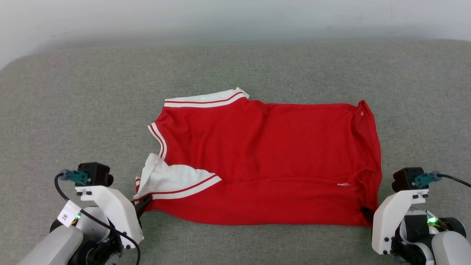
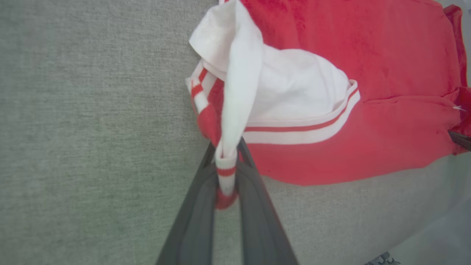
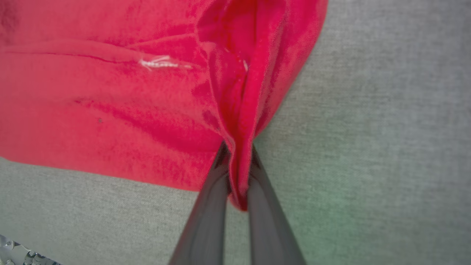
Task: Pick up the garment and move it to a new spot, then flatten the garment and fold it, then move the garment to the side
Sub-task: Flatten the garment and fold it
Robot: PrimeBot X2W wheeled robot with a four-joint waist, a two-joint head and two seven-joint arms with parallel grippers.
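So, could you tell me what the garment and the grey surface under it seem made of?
The garment: thin, soft matte fabric, probably a knit; it creases and bunches limply. The grey surface: matte woven cloth, upholstery-like; a fine weave shows, possibly padded.

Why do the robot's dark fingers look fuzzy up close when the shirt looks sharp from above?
Head view: the shirt is sharp under soft, even light. Left wrist view: the left hand is near the lens, so its fingers blur. Right wrist view: the right hand blurs likewise, and a green tint falls on the grey fabric.
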